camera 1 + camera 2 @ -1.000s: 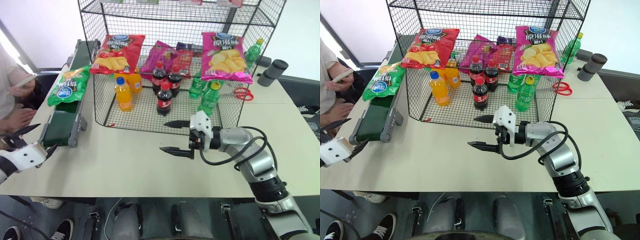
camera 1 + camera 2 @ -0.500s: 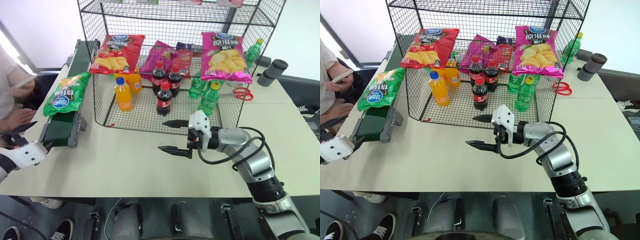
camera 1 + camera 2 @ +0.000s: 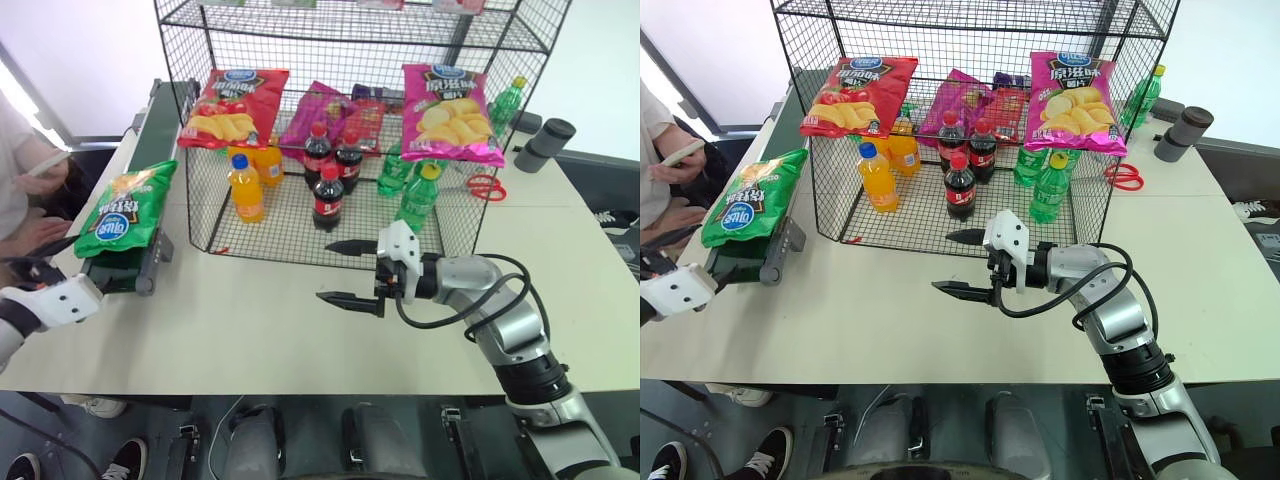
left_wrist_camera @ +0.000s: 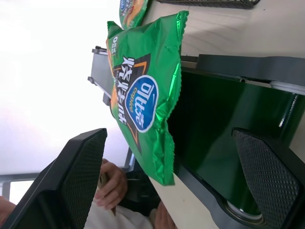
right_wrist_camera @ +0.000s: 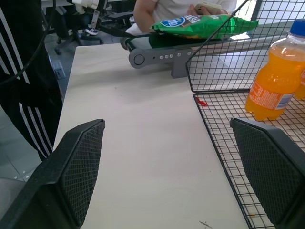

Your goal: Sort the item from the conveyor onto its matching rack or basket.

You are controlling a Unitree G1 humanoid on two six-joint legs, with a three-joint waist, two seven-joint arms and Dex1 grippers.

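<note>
The item, a glossy green crisp bag (image 3: 125, 207) with a blue round logo, lies on the conveyor (image 3: 122, 270) close to its near end and overhangs the belt's outer side. My left gripper (image 4: 169, 138) stands open just short of that end, apart from the bag. In the left wrist view the bag (image 4: 145, 90) lies ahead, between the lines of the fingers. The black wire rack (image 3: 340, 35) rises at the back of the table. In front of it my right gripper (image 3: 325, 271) hangs open over the table with nothing in it, pointing towards the conveyor.
The rack holds a red bag (image 3: 232, 105), a magenta bag (image 3: 318, 112), a pink bag (image 3: 452, 112), orange bottles (image 3: 247, 188), cola bottles (image 3: 328, 198) and green bottles (image 3: 418, 195). Red scissors (image 3: 487, 186) and a grey cylinder (image 3: 545, 143) lie right. A person (image 3: 25, 185) sits beside the conveyor.
The green bag has ridden down the belt towards its near end and my left gripper. Both grippers have stayed about where they were, open.
</note>
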